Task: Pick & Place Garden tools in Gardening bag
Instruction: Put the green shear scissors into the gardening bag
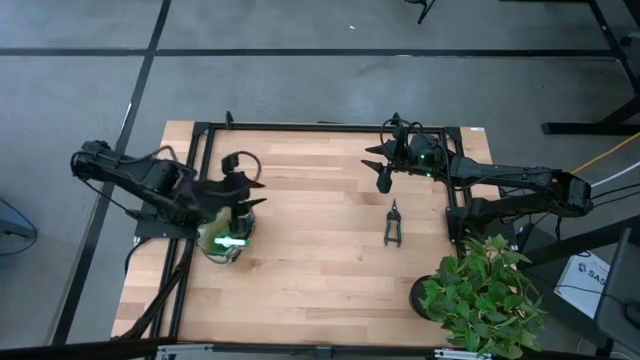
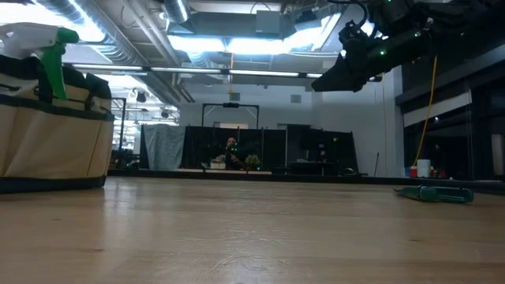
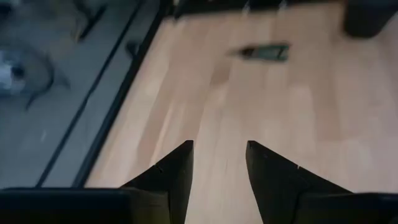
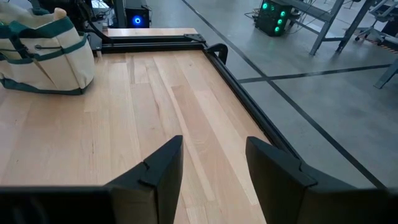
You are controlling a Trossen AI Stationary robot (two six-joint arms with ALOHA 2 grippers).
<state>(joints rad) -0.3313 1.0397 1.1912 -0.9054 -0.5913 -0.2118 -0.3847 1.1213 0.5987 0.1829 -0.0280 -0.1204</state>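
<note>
The cream gardening bag [image 1: 226,238] with dark green trim stands at the table's left; it also shows in the low view [image 2: 51,134] and the right wrist view [image 4: 43,53]. A green spray bottle [image 2: 55,59] sticks up out of it. The green-handled pruning shears [image 1: 393,225] lie flat on the table right of centre, and they show in the low view [image 2: 438,192] and the left wrist view [image 3: 267,53]. My left gripper [image 1: 258,194] is open and empty just above the bag's far right side. My right gripper [image 1: 376,168] is open and empty, in the air beyond the shears. Trowel and rake are not in view.
A leafy potted plant [image 1: 485,295] stands at the near right corner. A black frame [image 1: 300,127] runs along the table's far and side edges. Bare wood lies between the bag and the shears.
</note>
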